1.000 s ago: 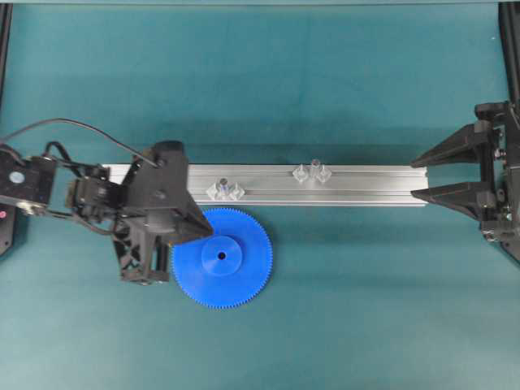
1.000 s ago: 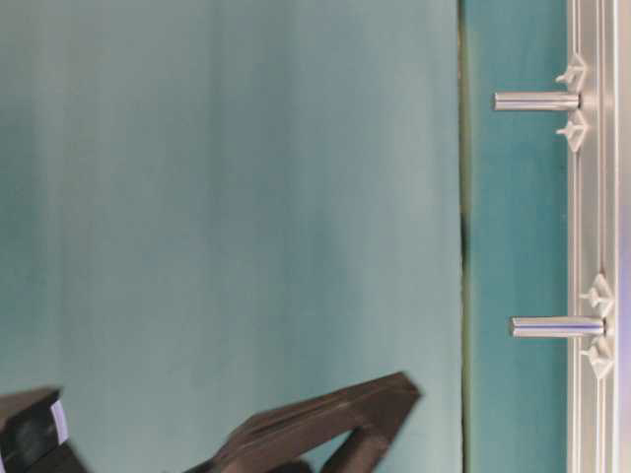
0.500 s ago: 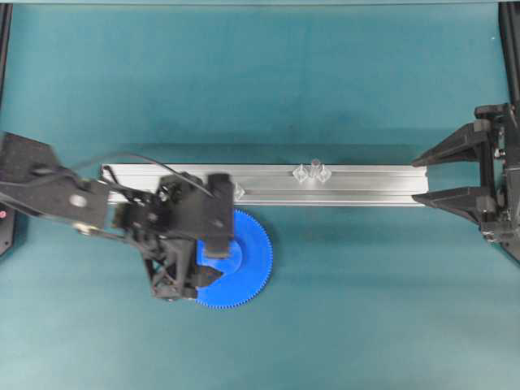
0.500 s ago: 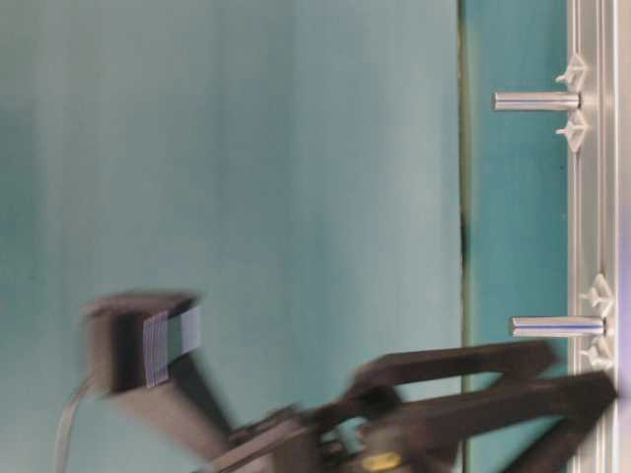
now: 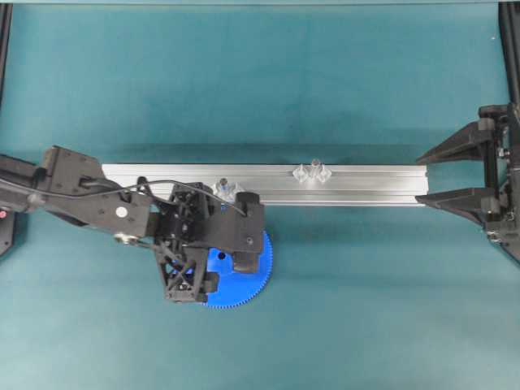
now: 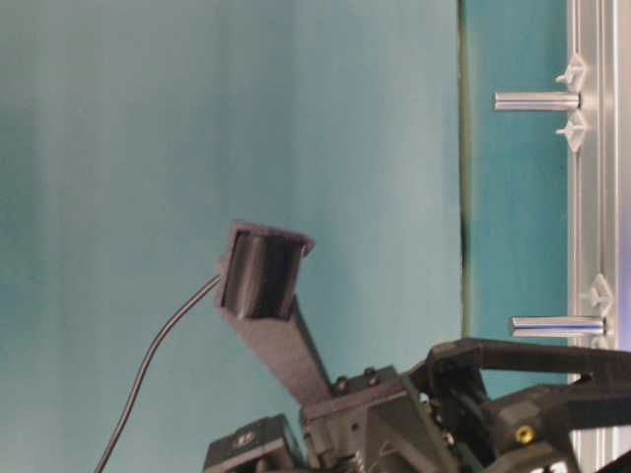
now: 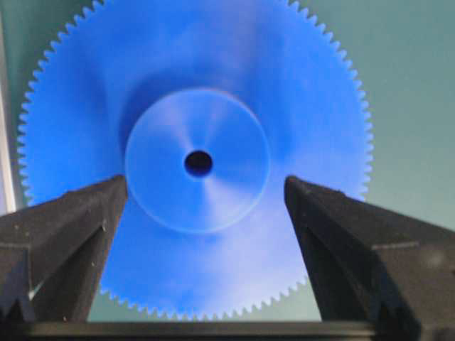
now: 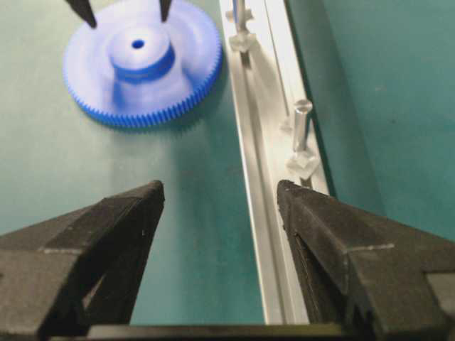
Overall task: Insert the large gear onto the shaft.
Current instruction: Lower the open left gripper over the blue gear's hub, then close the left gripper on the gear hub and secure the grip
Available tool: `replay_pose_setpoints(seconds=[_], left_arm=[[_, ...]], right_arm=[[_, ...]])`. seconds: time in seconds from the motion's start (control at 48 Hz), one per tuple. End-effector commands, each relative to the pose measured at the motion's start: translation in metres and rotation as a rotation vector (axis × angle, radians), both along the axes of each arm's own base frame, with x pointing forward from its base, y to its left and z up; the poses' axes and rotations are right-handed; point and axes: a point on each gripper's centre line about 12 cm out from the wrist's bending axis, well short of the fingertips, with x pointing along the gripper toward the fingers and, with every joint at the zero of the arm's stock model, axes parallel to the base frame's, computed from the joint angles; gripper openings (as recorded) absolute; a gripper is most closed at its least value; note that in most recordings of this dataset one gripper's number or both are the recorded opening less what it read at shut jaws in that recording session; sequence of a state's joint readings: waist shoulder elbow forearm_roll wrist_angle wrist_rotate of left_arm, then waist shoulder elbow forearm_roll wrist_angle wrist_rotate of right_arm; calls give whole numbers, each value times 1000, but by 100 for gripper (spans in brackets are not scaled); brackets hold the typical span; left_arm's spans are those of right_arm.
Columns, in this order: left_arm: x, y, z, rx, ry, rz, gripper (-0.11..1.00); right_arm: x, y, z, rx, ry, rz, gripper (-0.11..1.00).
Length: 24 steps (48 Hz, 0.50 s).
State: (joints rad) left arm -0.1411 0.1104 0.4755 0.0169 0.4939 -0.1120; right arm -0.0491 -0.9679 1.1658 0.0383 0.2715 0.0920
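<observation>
The large gear [image 5: 253,268] lies flat on the teal mat, just in front of the rail. My left gripper [image 5: 219,262] hangs over it, pointing down. In the left wrist view the left gripper [image 7: 206,186] is open, its fingers [image 7: 92,213] standing either side of the raised hub of the gear [image 7: 197,128] without touching it. The shaft [image 5: 314,171] stands upright on the rail, right of the gear, and shows in the right wrist view as a grey shaft [image 8: 301,124]. My right gripper [image 5: 419,180] is open and empty at the rail's right end.
A silver aluminium rail [image 5: 366,185] runs left to right across the mat. A second clear-based pin [image 5: 223,188] with a dark tip stands on it just behind the left gripper. Black frame posts [image 5: 510,49] flank the mat's edges.
My left gripper has swung from the gear's left side to above its hub and has opened wide. The right gripper's fingers have spread a little further; its arm stayed put.
</observation>
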Motion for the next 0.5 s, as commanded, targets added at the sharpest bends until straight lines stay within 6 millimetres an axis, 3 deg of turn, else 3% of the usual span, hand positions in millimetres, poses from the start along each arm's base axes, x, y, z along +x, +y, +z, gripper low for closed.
replay_pose_setpoints(seconds=[0.0, 0.479], left_arm=[[7, 0, 10, -1, -29, 0, 93], [11, 9, 3, 2, -14, 23, 93]], right_arm=[[1, 0, 3, 5, -14, -5, 75], [-3, 0, 1, 6, 1, -4, 75]])
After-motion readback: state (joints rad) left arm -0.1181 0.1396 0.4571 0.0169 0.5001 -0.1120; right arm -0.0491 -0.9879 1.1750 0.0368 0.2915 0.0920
